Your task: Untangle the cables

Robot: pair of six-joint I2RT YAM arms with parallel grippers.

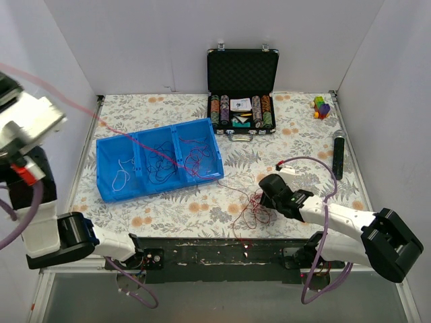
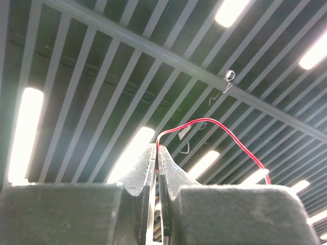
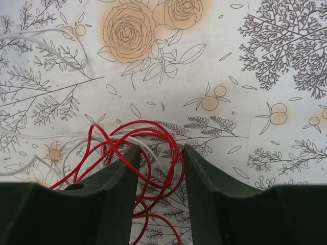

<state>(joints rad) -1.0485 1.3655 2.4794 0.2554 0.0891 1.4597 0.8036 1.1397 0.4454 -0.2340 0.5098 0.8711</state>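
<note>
A thin red cable (image 1: 81,108) runs taut from the upper left, over the blue tray (image 1: 108,192), to a red and white tangle (image 1: 252,208) on the floral table. My left gripper (image 2: 157,147) is raised toward the ceiling and shut on the red cable (image 2: 225,133). My right gripper (image 1: 267,193) hovers low over the tangle. Its jaws are open, with red loops (image 3: 173,145) and a white strand (image 3: 153,153) between the fingers. The tray holds white (image 1: 121,178), dark navy (image 1: 160,168) and magenta (image 1: 199,158) cables in its three compartments.
An open black case of poker chips (image 1: 242,94) stands at the back. Coloured toy blocks (image 1: 322,106) and a black marker-like stick (image 1: 339,153) lie at the right. White walls enclose the table on three sides. A loose white cable (image 3: 51,48) curls left of the tangle.
</note>
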